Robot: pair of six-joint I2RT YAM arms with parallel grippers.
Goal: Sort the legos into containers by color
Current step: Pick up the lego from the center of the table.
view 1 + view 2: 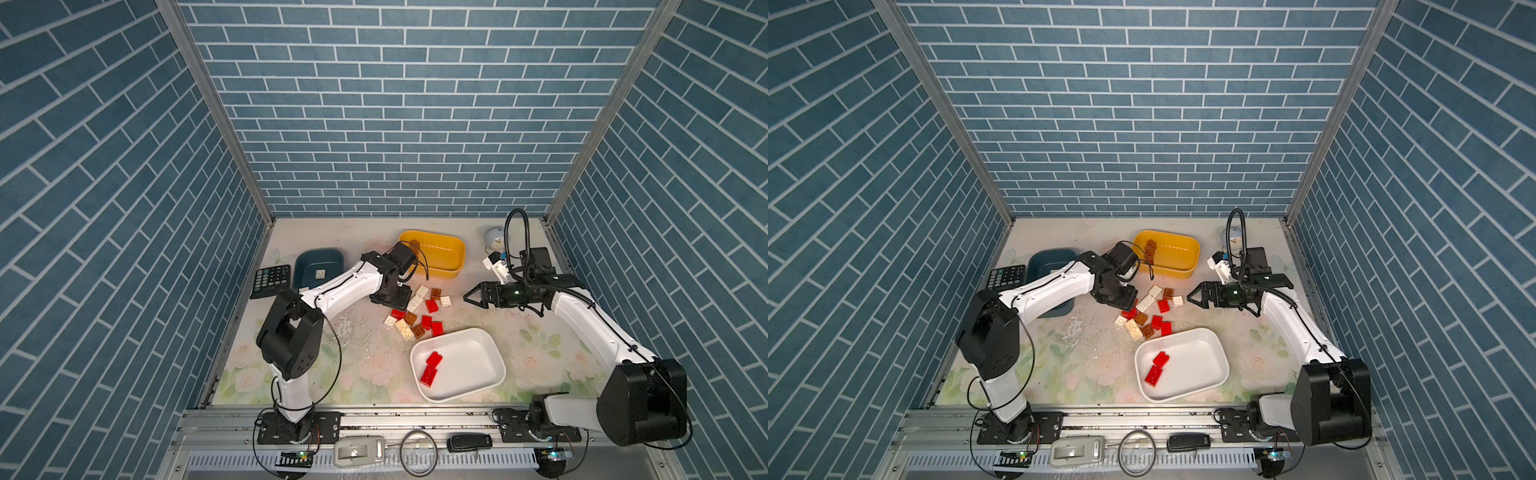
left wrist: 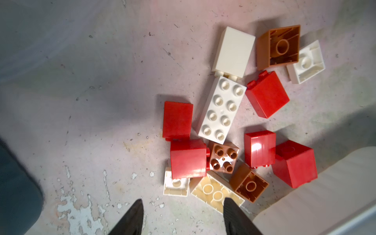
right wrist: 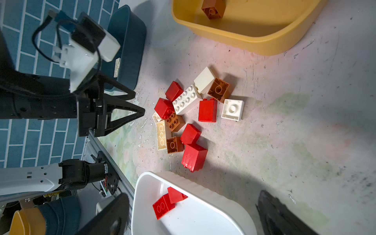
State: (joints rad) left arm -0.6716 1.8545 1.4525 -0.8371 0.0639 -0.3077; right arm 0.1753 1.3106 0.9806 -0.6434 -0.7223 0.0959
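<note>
Black fingertips [image 2: 130,221] of the left gripper [image 2: 183,200] are seen closest in the left wrist view, spread apart with nothing held between them. One tip is overlapped onto a cream oblong brick [image 2: 211,193] at the edge of the pile, though contact cannot be told. Loose legos [image 1: 427,321] in red, brown and white are clustered on the table [image 1: 365,353], between the two grippers and just behind the white tub [image 1: 478,374]. Two red bricks [image 1: 429,374] are contained in that tub. Brown bricks [image 1: 1150,245] are seen in the yellow tub [image 1: 440,253] at the back. One white brick [image 1: 320,273] is seen in the teal tub [image 1: 316,257], which is partly covered by the left arm [image 1: 340,291]. The left gripper is pointed down at the pile's left edge. The right gripper [image 1: 471,296] is positioned to the right of the pile, clear of it, its jaws opened wide and empty. A black calculator [image 1: 272,280] is laid just beside the teal tub, and a small round clock [image 1: 493,239] is placed in the far right corner.
</note>
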